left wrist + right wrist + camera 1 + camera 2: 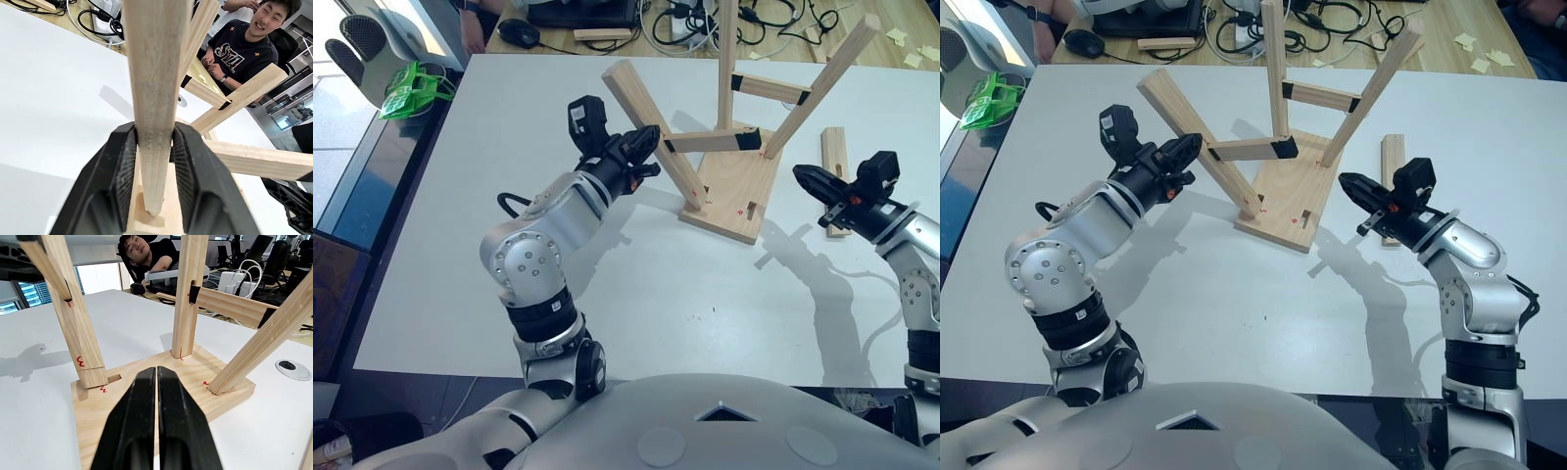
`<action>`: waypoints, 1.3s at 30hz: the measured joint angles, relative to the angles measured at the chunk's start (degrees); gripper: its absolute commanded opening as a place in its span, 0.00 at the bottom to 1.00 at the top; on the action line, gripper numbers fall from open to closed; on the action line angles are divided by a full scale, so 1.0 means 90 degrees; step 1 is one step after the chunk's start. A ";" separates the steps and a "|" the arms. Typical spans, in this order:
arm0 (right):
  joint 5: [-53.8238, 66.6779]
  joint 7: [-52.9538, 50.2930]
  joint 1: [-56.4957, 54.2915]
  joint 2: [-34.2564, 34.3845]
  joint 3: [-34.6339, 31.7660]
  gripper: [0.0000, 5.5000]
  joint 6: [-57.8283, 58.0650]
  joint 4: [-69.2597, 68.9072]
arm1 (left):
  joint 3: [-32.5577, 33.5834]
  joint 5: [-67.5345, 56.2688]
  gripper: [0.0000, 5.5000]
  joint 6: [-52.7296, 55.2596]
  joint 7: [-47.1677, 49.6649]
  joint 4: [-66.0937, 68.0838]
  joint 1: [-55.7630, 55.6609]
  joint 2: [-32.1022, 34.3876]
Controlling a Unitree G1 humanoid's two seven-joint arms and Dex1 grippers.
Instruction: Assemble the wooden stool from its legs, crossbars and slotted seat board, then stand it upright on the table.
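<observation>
1. Nearest the robot, the slotted seat board (732,201) lies flat on the white counter (509,245), underside up. A leg slot (751,208) at its near right corner is open.
2. Just right of that corner hangs the right pincer (811,180). Its two fingers are pressed together with nothing between them, and the tips point left toward the seat board.
3. Partly under and just behind this pincer, a loose wooden bar (1392,157) lies flat on the counter.
   - Going by the open slot, I judge it to be the fourth leg.
   - Its long axis runs away from the robot, roughly crosswise to the way the pincer points.
   - The right arm is much the nearer one. It would need to spread its fingers and turn down and to its own right to straddle the bar.
4. Across the board, the left pincer (641,157) is clamped on the left leaning leg (636,98). Its pads (124,161) bear on two opposite faces, partway up from the unseated foot, so this arm is occupied.
5. Farther back, an upright leg (726,59) and a right leaning leg (822,78) stand in the board. One crossbar (710,140) joins these two legs; another sticks out from the left leg, its far end free.
</observation>
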 measured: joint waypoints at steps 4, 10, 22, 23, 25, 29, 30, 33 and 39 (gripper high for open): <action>-0.0110 -0.0006 0.0085 0.0038 0.0024 0.01 -0.0130 0.0004 | -0.0123 0.0212 0.19 -0.0092 0.0064 0.0011 -0.0044 -0.0011; -0.0305 -0.0005 0.0436 0.0099 0.0162 0.01 -0.0323 0.0004 | -0.0178 0.0609 0.19 -0.0149 0.0285 0.0188 -0.0324 -0.0141; -0.0466 -0.0004 0.0485 0.0120 0.0278 0.01 -0.0496 0.0025 | -0.0383 0.1209 0.19 -0.0626 0.0204 0.0888 -0.0701 -0.0450; -0.0470 -0.0004 0.0486 0.0120 0.0278 0.01 -0.0505 0.0025 | -0.0434 0.1270 0.19 -0.0713 0.0152 0.0945 -0.0714 -0.0440; -0.0491 -0.0006 0.0497 0.0120 0.0278 0.01 -0.0522 0.0025 | -0.0523 0.1378 0.19 -0.0823 0.0020 0.1001 -0.0715 -0.0419; -0.0591 -0.0004 0.0521 0.0119 0.0287 0.01 -0.0606 0.0060 | -0.0614 0.1498 0.19 -0.0921 -0.0193 0.1057 -0.0711 -0.0398; -0.0608 -0.0002 0.0528 0.0119 0.0288 0.01 -0.0616 0.0090 | -0.0605 0.1503 0.19 -0.0928 -0.0240 0.1056 -0.0710 -0.0399; -0.0654 0.0007 0.0528 0.0118 0.0290 0.01 -0.0637 0.0139 | -0.0554 0.1479 0.19 -0.0975 -0.0380 0.0917 -0.0710 -0.0432; -0.0664 0.0009 0.0528 0.0119 0.0291 0.01 -0.0684 0.0149 | -0.0537 0.1487 0.19 -0.1089 -0.0501 0.0814 -0.0701 -0.0479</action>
